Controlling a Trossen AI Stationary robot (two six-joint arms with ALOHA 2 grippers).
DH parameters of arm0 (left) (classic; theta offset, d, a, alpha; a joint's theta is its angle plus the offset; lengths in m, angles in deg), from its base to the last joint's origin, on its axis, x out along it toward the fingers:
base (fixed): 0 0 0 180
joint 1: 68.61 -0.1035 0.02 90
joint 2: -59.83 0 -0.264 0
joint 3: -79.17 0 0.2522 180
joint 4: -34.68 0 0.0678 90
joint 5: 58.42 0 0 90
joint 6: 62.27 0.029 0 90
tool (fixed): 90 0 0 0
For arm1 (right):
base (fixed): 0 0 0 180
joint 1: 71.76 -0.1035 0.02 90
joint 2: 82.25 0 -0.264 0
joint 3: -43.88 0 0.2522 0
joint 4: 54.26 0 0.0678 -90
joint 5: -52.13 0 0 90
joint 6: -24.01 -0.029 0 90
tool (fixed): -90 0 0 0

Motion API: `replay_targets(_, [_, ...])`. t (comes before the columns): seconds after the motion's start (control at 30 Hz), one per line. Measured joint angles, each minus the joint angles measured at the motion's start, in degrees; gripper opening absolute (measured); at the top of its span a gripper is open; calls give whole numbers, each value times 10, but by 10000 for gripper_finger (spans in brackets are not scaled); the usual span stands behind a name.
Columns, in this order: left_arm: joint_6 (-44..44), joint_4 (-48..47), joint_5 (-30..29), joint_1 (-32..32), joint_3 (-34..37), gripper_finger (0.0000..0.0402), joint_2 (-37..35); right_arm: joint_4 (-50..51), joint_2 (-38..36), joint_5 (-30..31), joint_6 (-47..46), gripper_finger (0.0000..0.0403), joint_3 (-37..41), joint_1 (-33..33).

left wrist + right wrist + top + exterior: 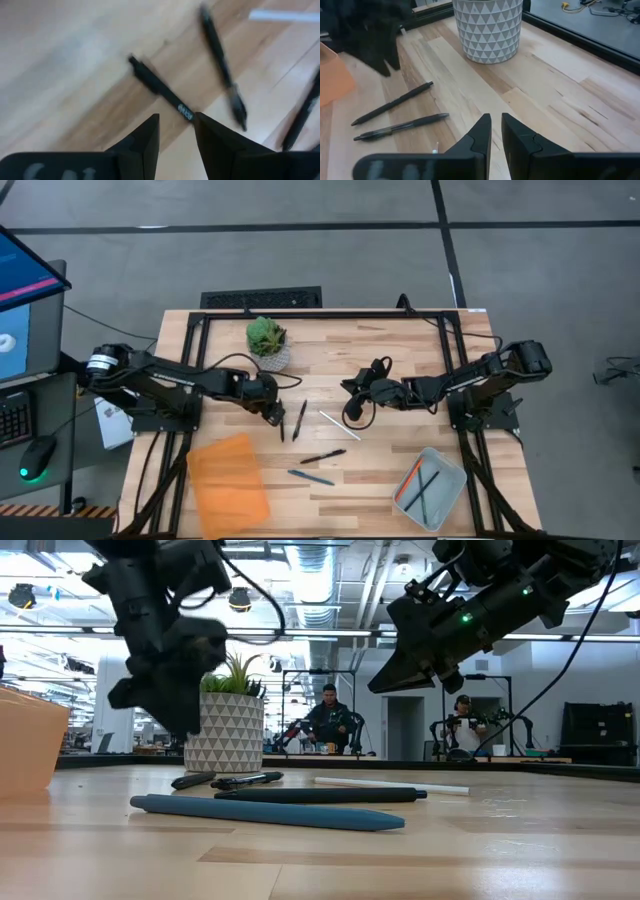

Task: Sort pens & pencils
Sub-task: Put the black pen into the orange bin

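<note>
Item: left gripper point(176, 131), fingers point(145, 140) parted narrowly, empty, over a black pen point(161, 93) lying on the desk point(60, 60) just ahead of the tips. We judge we should straddle its barrel squarely before closing. Right gripper point(495, 131): narrow gap, holding nothing.

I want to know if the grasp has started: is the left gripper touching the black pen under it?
No. In the left wrist view the left gripper has its fingers narrowly parted above a black pen, with its end just ahead of the tips and not touched.
</note>
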Motion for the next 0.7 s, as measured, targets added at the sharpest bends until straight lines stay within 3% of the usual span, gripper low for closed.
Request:
replay_targets(0.2, [24,-17,45,-6,-23,114,53,-11,0,2,0,67,0,4])
replay_targets(0.7, [88,-151,-6,-11,-156,114,149,-15,0,2,0,67,0,4])
